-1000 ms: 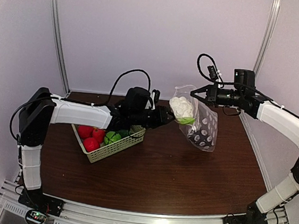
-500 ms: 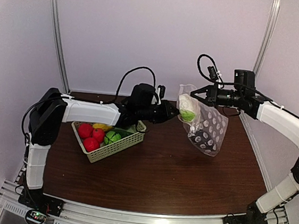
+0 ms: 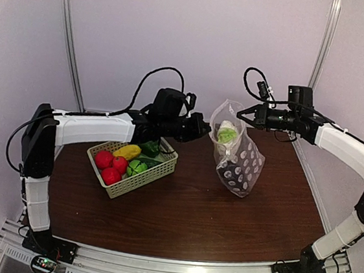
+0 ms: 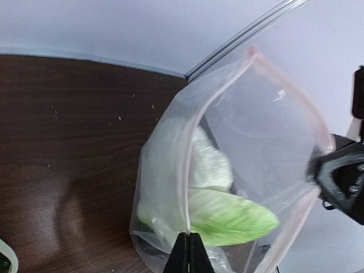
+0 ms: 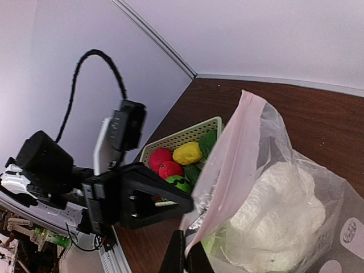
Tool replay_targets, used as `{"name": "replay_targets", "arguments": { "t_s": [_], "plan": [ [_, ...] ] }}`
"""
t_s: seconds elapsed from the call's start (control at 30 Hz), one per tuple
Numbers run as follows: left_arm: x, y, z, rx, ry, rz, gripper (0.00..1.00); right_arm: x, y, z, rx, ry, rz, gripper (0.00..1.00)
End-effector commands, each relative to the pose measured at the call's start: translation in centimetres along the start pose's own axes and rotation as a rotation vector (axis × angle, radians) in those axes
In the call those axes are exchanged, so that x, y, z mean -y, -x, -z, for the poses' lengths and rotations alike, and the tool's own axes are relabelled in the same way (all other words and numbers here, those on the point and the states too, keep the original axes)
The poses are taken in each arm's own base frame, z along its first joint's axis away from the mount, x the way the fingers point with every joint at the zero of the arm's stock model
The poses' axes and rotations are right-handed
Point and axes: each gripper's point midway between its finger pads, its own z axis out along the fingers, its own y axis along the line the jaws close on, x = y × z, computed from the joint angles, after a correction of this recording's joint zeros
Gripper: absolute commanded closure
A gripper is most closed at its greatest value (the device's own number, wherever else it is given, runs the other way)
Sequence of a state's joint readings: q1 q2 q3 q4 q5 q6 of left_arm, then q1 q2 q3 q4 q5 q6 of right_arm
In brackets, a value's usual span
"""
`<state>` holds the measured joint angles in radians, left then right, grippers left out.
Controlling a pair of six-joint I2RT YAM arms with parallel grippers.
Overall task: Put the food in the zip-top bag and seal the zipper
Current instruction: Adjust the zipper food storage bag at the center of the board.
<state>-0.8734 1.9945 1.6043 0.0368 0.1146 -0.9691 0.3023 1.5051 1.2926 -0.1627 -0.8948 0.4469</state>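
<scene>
Right claw (image 3: 239, 114) is clamped tight on the mouth edge of the zip-top bag (image 3: 241, 165), holding it up above the table (image 3: 179, 221). The mouth gapes and the zipper (image 4: 186, 170) is unsealed. White cauliflower (image 3: 226, 133), green leaf attached, sits inside the bag near the top.

Left claw (image 3: 207, 127) is fully closed with nothing visibly in it, just beside the bag's mouth. In my wrist view its tips line up with the rim; I can't tell if they touch.

Red fruits (image 3: 104, 159), yellow piece (image 3: 127, 151) and green pieces (image 3: 138, 167) lie in the basket (image 3: 141, 179), well apart from the bag.
</scene>
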Motion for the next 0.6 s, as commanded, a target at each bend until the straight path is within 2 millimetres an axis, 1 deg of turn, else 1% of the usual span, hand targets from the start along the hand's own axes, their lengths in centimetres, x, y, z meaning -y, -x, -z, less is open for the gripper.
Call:
{"name": "replay_targets", "arguments": {
  "t_s": [0.0, 0.03, 0.07, 0.1, 0.17, 0.2, 0.27, 0.3, 0.37, 0.4, 0.47, 0.57],
  "plan": [
    [8.4, 7.0, 8.0, 0.280, -0.035, -0.165, 1.00, -0.9, 3.5, 2.5, 0.102, -0.123, 0.145, 1.00],
    [9.3, 7.2, 8.7, 0.297, -0.043, -0.182, 1.00, -0.9, 4.0, 2.7, 0.105, -0.141, 0.155, 1.00],
    [9.7, 7.3, 8.8, 0.300, -0.049, -0.192, 1.00, -0.9, 4.4, 2.5, 0.096, -0.148, 0.161, 1.00],
    [9.6, 7.1, 8.5, 0.292, -0.050, -0.194, 1.00, -0.5, 4.3, 2.2, 0.074, -0.152, 0.152, 1.00],
    [8.2, 6.1, 7.2, 0.251, 0.000, -0.196, 1.00, 0.1, 4.1, 1.5, 0.036, -0.155, 0.128, 1.00],
    [8.4, 5.4, 6.7, 0.217, -0.014, -0.199, 1.00, -0.1, 4.2, 1.5, 0.032, -0.148, 0.129, 1.00],
    [10.0, 4.8, 6.9, 0.214, -0.062, -0.216, 1.00, -0.5, 4.8, 1.9, 0.061, -0.157, 0.149, 1.00],
    [10.0, 4.6, 6.9, 0.222, -0.053, -0.219, 1.00, -0.3, 4.9, 2.0, 0.068, -0.177, 0.159, 1.00],
    [8.9, 4.6, 6.5, 0.231, -0.014, -0.205, 1.00, 0.1, 4.7, 2.0, 0.055, -0.195, 0.164, 1.00],
    [8.1, 4.3, 6.1, 0.217, 0.008, -0.203, 1.00, 0.1, 4.7, 2.0, 0.051, -0.194, 0.168, 1.00],
    [7.7, 3.9, 5.8, 0.203, 0.008, -0.203, 1.00, -0.1, 5.1, 2.5, 0.064, -0.220, 0.197, 1.00],
    [7.5, 3.5, 5.2, 0.195, 0.001, -0.191, 1.00, 0.4, 6.2, 3.7, 0.081, -0.313, 0.269, 1.00]
  ]
}}
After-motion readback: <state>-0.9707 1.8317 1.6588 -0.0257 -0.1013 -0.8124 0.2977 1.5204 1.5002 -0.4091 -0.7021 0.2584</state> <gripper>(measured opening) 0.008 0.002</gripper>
